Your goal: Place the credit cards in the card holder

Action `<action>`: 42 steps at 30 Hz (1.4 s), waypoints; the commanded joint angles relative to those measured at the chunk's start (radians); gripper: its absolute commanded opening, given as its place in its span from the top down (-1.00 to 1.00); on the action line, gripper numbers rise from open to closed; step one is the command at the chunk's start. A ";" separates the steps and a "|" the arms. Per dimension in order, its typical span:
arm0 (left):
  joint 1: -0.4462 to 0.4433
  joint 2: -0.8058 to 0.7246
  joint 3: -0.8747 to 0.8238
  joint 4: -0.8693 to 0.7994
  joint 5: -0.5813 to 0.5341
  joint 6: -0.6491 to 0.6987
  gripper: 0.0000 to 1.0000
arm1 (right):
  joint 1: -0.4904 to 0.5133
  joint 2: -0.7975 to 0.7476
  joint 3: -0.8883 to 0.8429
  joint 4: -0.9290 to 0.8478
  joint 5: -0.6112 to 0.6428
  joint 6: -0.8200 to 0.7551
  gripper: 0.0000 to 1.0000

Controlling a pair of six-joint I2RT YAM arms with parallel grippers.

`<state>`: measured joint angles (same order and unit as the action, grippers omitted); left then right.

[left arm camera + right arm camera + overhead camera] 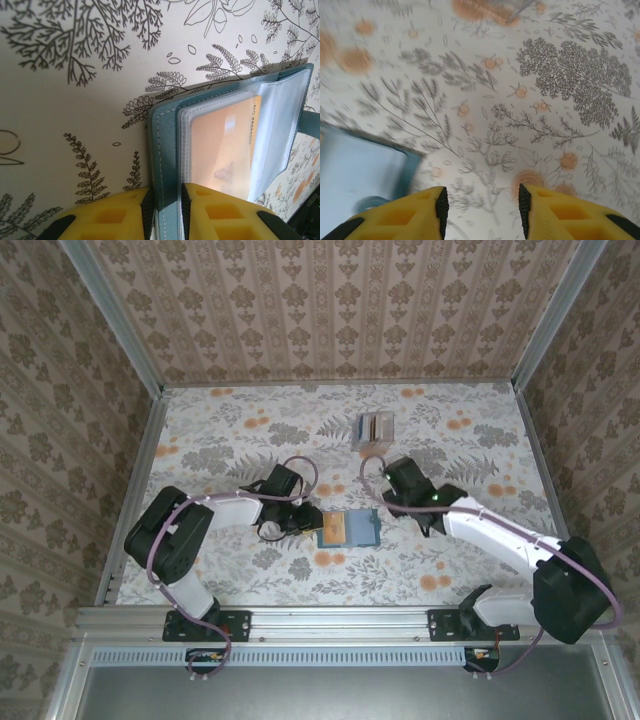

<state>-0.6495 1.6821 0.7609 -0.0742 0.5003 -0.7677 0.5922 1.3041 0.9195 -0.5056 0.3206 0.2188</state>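
With the left hand (166, 205) clamped on the open card holder (235, 145), the right hand (482, 205), apart and empty, likely had to reach for the holder's right edge.

Floral-printed tabletop (250, 430), damask-patterned walls (330, 310) behind and beside, metal rail (340, 620) along near edge

In the left wrist view, the card holder (165, 150) has a matt, fine-grained, leather-like teal cover with a stitched edge. Its inner sleeves (272, 125) are clear glossy plastic film over a smooth orange-yellow plastic card (220, 145). At the bottom of that frame, you see the fingers (225, 217) of the left gripper (167, 205) in matt yellow moulded plastic with black rubber-like pads (148, 210). The table cover (75, 125) is a smooth matt printed sheet, and the rail (330, 618) near the bottom of the top view is brushed metal.
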 commanded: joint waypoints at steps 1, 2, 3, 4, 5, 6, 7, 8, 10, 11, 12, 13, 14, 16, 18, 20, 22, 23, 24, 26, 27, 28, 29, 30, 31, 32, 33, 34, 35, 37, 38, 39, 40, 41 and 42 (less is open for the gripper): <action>-0.036 0.060 -0.025 -0.023 -0.051 0.010 0.48 | 0.047 0.035 0.099 -0.268 -0.100 0.375 0.10; -0.036 0.060 -0.020 -0.035 -0.051 0.019 0.48 | 0.068 0.038 0.086 -0.244 -0.117 0.417 0.09; -0.035 0.060 -0.016 -0.047 -0.052 0.025 0.48 | 0.078 0.046 0.069 -0.219 -0.141 0.456 0.08; -0.034 0.058 -0.013 -0.054 -0.051 0.027 0.48 | 0.081 0.063 0.063 -0.208 -0.159 0.475 0.08; -0.033 0.054 -0.015 -0.055 -0.051 0.025 0.48 | 0.085 0.092 0.073 -0.221 -0.153 0.488 0.06; -0.032 0.049 -0.020 -0.047 -0.051 0.020 0.48 | 0.091 0.135 0.089 -0.241 -0.134 0.488 0.02; -0.033 0.047 -0.023 -0.040 -0.051 0.018 0.48 | 0.097 0.164 0.105 -0.256 -0.120 0.483 -0.02; -0.032 0.047 -0.022 -0.038 -0.051 0.022 0.48 | 0.103 0.193 0.122 -0.266 -0.114 0.479 -0.06; -0.029 0.053 -0.009 -0.057 -0.045 0.033 0.48 | 0.115 0.243 0.143 -0.260 -0.137 0.472 -0.10; -0.029 0.053 -0.007 -0.062 -0.042 0.034 0.48 | 0.127 0.270 0.160 -0.261 -0.132 0.473 -0.10; -0.028 0.052 -0.008 -0.060 -0.041 0.033 0.48 | 0.142 0.295 0.174 -0.264 -0.104 0.475 -0.10; -0.029 0.051 -0.010 -0.054 -0.040 0.032 0.48 | 0.152 0.317 0.185 -0.267 -0.076 0.476 -0.10; -0.028 0.055 -0.009 -0.052 -0.039 0.034 0.48 | 0.161 0.341 0.198 -0.273 -0.041 0.481 -0.10; -0.026 0.060 -0.001 -0.057 -0.033 0.041 0.48 | 0.169 0.378 0.209 -0.277 0.004 0.487 -0.10; -0.025 0.054 -0.009 -0.051 -0.031 0.033 0.48 | 0.170 0.395 0.225 -0.273 -0.009 0.489 -0.10; -0.025 0.051 -0.020 -0.031 -0.029 0.021 0.48 | 0.173 0.395 0.229 -0.250 -0.051 0.493 -0.11; -0.025 0.061 -0.013 -0.035 -0.024 0.034 0.48 | 0.181 0.401 0.222 -0.227 -0.063 0.502 -0.11; -0.024 0.063 -0.010 -0.045 -0.022 0.039 0.48 | 0.183 0.411 0.223 -0.228 -0.063 0.508 -0.11; -0.024 0.063 -0.010 -0.049 -0.022 0.039 0.48 | 0.183 0.424 0.227 -0.238 -0.059 0.512 -0.11; -0.023 0.054 -0.024 -0.027 -0.022 0.026 0.47 | 0.182 0.432 0.214 -0.241 -0.027 0.524 -0.11; -0.024 0.051 -0.031 -0.015 -0.023 0.021 0.48 | 0.182 0.429 0.195 -0.231 -0.007 0.528 -0.09; -0.024 0.050 -0.033 -0.012 -0.023 0.022 0.48 | 0.182 0.425 0.183 -0.231 0.010 0.532 -0.07; -0.022 0.050 -0.031 -0.017 -0.020 0.026 0.48 | 0.182 0.418 0.172 -0.236 0.030 0.539 -0.03; -0.022 0.049 -0.031 -0.021 -0.022 0.028 0.47 | 0.180 0.408 0.163 -0.243 0.042 0.543 0.04; -0.022 0.046 -0.034 -0.021 -0.023 0.024 0.47 | 0.178 0.397 0.159 -0.250 0.051 0.542 0.09; -0.022 0.040 -0.039 -0.015 -0.023 0.018 0.48 | 0.176 0.379 0.150 -0.252 0.054 0.535 0.16; -0.022 0.038 -0.044 -0.005 -0.023 0.014 0.48 | 0.173 0.358 0.138 -0.246 0.050 0.528 0.24; -0.022 0.037 -0.045 0.000 -0.022 0.014 0.48 | 0.164 0.341 0.123 -0.237 0.040 0.521 0.32; -0.022 0.040 -0.041 -0.003 -0.022 0.019 0.49 | 0.152 0.322 0.106 -0.224 0.019 0.513 0.40; -0.021 0.042 -0.031 -0.020 -0.021 0.033 0.50 | 0.119 0.296 0.074 -0.201 -0.038 0.502 0.54; -0.021 0.039 -0.031 -0.024 -0.022 0.033 0.50 | 0.101 0.284 0.058 -0.188 -0.073 0.494 0.61; -0.021 0.036 -0.036 -0.018 -0.022 0.030 0.54 | 0.087 0.269 0.038 -0.173 -0.101 0.486 0.68; -0.021 0.031 -0.044 -0.005 -0.019 0.027 0.58 | 0.079 0.257 0.021 -0.153 -0.121 0.475 0.73; -0.021 0.027 -0.048 0.009 -0.016 0.027 0.61 | 0.070 0.248 -0.001 -0.128 -0.148 0.459 0.78; -0.021 0.024 -0.048 0.017 -0.012 0.030 0.62 | 0.063 0.245 -0.019 -0.103 -0.183 0.444 0.80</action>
<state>-0.6495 1.6775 0.7494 -0.0605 0.5007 -0.7563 0.6716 1.5780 0.9463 -0.6693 0.2379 0.7040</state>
